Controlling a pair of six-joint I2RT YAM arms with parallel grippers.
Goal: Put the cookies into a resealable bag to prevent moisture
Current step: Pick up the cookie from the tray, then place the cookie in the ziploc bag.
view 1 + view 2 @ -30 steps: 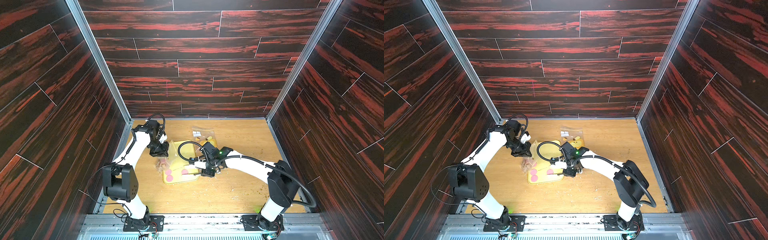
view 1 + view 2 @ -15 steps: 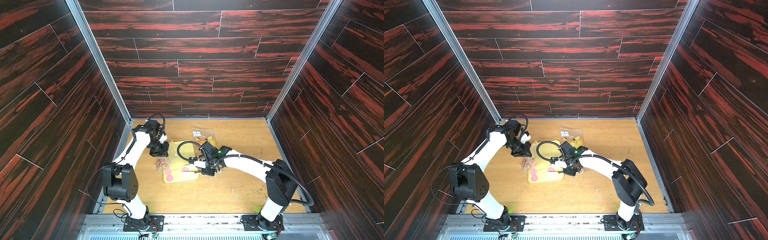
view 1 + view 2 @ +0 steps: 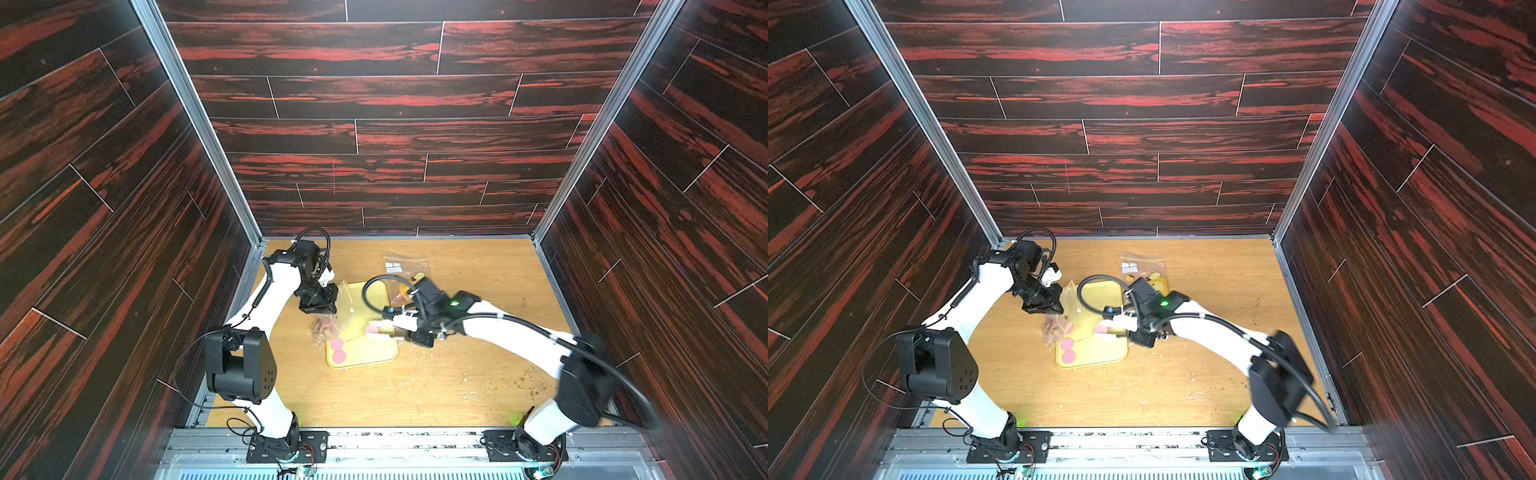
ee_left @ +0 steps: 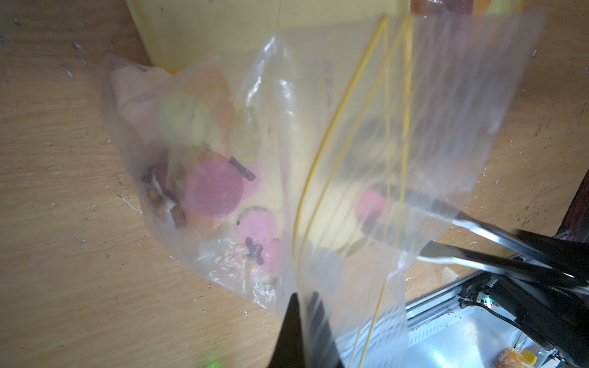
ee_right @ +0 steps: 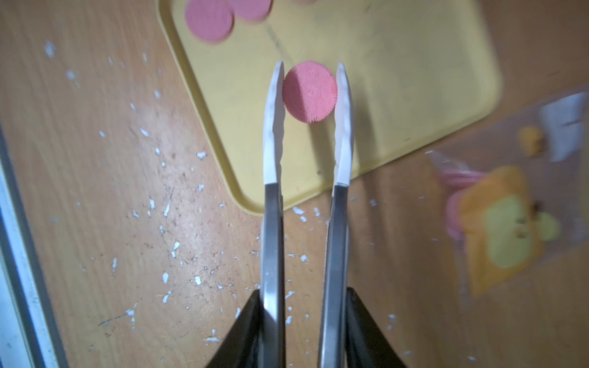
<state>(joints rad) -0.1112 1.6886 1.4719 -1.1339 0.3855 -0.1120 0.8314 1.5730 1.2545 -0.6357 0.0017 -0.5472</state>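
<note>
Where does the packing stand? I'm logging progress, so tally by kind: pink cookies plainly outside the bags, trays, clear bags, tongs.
Yellow tray: 1
Tongs: 1
Clear bags: 2 (held bag, back bag)
Pink cookies outside the bags: 3 (two on the tray, one in the tongs)
Total: 7

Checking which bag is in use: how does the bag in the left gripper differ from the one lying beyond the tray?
The held bag is lifted, pinched by the left gripper; the far bag lies flat on the table, untouched. The held bag's mouth gapes open; the far bag's cannot be judged. The held bag shows pink cookies; the far bag an orange-yellow piece and a white label. Both are clear plastic.
</note>
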